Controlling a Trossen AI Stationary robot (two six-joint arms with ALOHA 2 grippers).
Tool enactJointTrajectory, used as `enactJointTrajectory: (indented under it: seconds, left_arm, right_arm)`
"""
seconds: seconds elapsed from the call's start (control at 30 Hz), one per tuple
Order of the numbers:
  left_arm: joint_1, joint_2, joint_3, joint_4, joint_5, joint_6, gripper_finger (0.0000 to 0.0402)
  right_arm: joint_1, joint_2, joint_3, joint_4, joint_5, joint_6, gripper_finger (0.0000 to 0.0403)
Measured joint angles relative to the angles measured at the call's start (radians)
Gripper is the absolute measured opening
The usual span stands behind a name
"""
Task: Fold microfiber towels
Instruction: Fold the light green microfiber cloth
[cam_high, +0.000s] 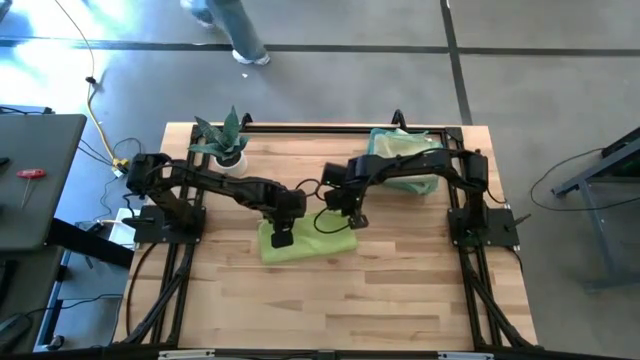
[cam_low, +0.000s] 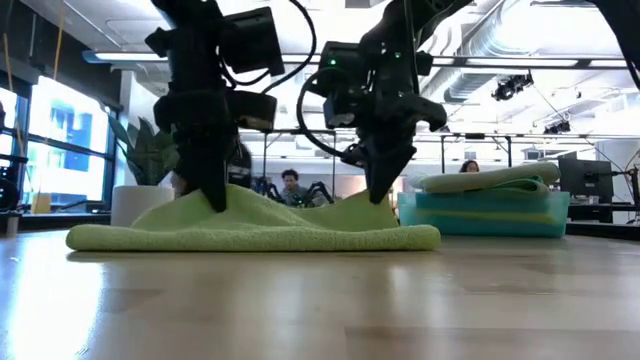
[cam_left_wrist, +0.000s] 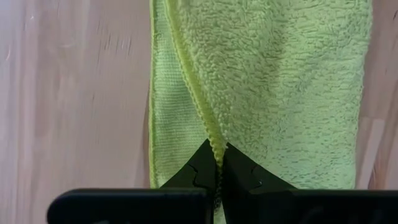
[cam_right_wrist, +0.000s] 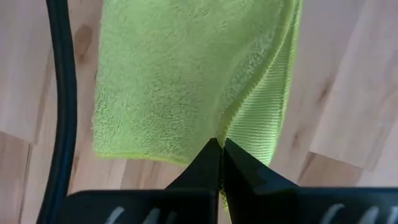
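Note:
A lime green microfiber towel (cam_high: 305, 243) lies folded on the middle of the wooden table, seen as a low flat band in the low view (cam_low: 250, 235). My left gripper (cam_high: 283, 238) stands over its left part and is shut on it (cam_left_wrist: 217, 152). My right gripper (cam_high: 355, 218) stands over its far right part and is shut on it (cam_right_wrist: 221, 146). In the low view the left gripper (cam_low: 213, 200) and the right gripper (cam_low: 385, 195) both point down into the towel. My left gripper pinches the hemmed edge of the towel's upper layer (cam_left_wrist: 210, 130) between its two fingers, from above, pointing down. The cloth rises in a small peak at the fingers (cam_low: 200, 205); the rest lies on the table. My right gripper pinches the towel's upper layer at a fold or edge (cam_right_wrist: 231, 127) between its two fingers, from above, pointing down. The cloth is raised a little at the fingers (cam_low: 365, 212); the rest lies slack on the table.
A stack of folded towels (cam_high: 405, 160) in mint and pale green sits at the back right, also in the low view (cam_low: 485, 200). A spiky green plant in a white pot (cam_high: 225, 145) stands at the back left. Bare wood lies toward the near edge (cam_high: 330, 310). People show in the room behind.

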Motion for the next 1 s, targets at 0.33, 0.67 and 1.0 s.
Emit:
enactJointTrajectory:
  seconds: [0.33, 0.67, 1.0]
  left_arm:
    - [0.003, 0.000, 0.000, -0.001, -0.024, -0.005, 0.0014]
    - [0.003, 0.000, 0.000, -0.074, -0.029, -0.129, 0.0122]
    - [-0.027, -0.041, 0.081, -0.356, -0.378, -0.161, 0.0162]
  right_arm:
    - [0.008, 0.000, 0.000, 0.031, 0.163, 0.081, 0.0053]
    - [0.008, -0.045, 0.000, 0.014, 0.171, 0.177, 0.0155]
    - [0.039, -0.293, 0.000, -0.093, 0.156, 0.449, 0.0161]
